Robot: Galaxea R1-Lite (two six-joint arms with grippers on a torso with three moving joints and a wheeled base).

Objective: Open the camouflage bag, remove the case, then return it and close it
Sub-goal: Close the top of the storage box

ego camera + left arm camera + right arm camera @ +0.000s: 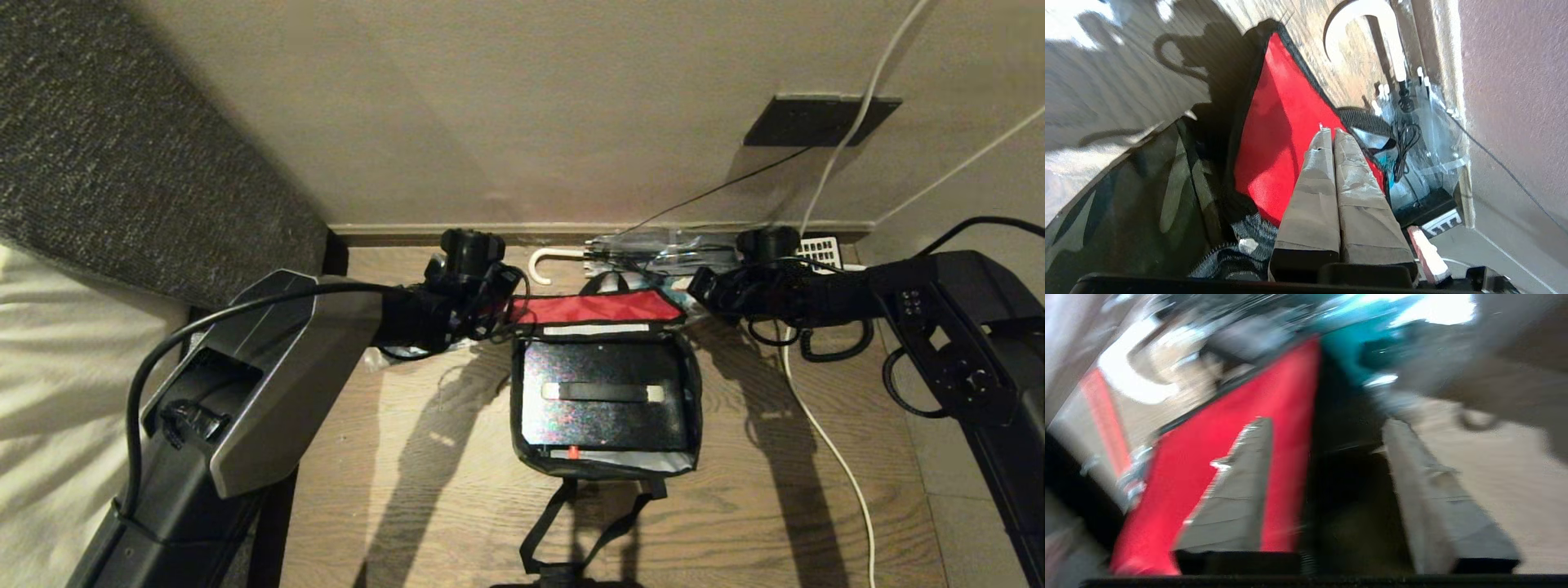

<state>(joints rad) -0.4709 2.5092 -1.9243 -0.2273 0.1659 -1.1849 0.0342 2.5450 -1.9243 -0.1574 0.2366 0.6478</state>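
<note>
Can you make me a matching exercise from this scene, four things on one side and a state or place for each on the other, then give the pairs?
Column one:
1. case
2. flap of the camouflage bag
3. left pincer
4. right pincer

Column two:
A. shut, fingers pressed together over the red lining
B. lying flat inside the opened bag, strap handle up
C. open, fingers spread apart at the flap's edge
D. folded back toward the wall, red lining showing

Pairs: 1-B, 2-D, 3-A, 4-C
</note>
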